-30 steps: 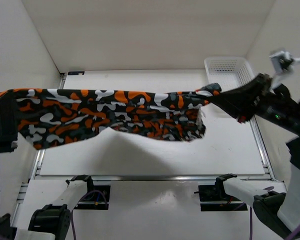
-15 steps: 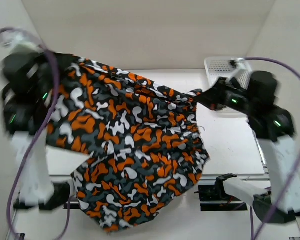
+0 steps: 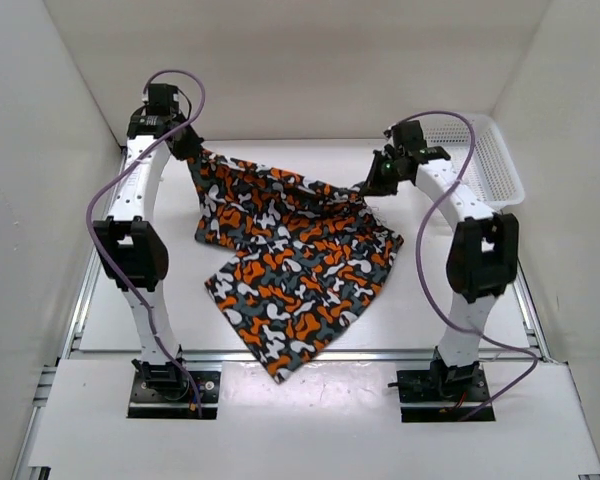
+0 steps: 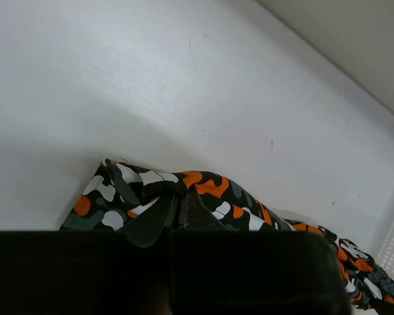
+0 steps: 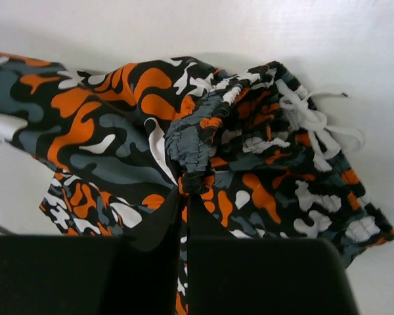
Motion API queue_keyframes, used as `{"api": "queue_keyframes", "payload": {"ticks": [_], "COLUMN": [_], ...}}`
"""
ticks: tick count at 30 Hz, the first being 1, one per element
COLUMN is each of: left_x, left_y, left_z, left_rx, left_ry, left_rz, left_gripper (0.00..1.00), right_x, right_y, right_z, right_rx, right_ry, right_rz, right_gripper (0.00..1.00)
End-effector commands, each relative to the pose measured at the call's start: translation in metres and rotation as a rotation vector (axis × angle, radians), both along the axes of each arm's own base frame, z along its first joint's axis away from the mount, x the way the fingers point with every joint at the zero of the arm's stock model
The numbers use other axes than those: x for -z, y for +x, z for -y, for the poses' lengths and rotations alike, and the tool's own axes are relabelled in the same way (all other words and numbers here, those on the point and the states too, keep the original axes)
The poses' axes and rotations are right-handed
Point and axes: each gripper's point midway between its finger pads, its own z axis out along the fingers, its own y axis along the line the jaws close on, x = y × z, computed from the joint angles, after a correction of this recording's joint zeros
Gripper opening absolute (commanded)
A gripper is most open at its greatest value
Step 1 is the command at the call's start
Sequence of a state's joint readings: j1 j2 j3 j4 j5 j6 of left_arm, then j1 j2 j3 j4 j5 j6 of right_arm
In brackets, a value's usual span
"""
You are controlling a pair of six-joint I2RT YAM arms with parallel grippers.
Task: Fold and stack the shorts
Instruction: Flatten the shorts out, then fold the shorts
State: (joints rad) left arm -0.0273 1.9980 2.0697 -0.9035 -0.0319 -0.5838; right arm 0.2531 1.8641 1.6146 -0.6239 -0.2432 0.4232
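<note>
The camouflage shorts (image 3: pixel 290 255), orange, white, grey and black, hang between both grippers and drape down onto the white table, one corner reaching the front edge. My left gripper (image 3: pixel 192 150) is shut on the far-left corner of the shorts (image 4: pixel 151 190); its jaws pinch the fabric. My right gripper (image 3: pixel 365 188) is shut on the gathered elastic waistband (image 5: pixel 194 154), with the white drawstring (image 5: pixel 315 121) lying loose beside it.
A white plastic mesh basket (image 3: pixel 485 160) stands at the far right of the table, just behind the right arm. White walls enclose the table on the left, back and right. A metal rail (image 3: pixel 310 353) runs along the front.
Both arms have moved down towards the table and inward. The shorts, stretched out in the air before, have come down and now drape onto the table.
</note>
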Motion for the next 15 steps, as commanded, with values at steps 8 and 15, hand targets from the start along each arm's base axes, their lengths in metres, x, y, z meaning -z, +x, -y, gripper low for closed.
{"api": "queue_keyframes", "payload": {"ticks": [8, 15], "left_x": [-0.115, -0.106], "left_y": [0.03, -0.066], "left_z": [-0.018, 0.035], "left_rx": [-0.006, 0.148], "left_ry": [0.049, 0.007], "left_rz": [0.289, 0.155], "left_gripper": [0.1, 0.1], "right_x": [-0.061, -0.071], "right_y": [0.079, 0.046], "right_z": [0.006, 0.017], "right_rx": [0.054, 0.054], "right_ry": [0.138, 0.156], "right_rz": [0.146, 0.114], "right_gripper": [0.01, 0.01]}}
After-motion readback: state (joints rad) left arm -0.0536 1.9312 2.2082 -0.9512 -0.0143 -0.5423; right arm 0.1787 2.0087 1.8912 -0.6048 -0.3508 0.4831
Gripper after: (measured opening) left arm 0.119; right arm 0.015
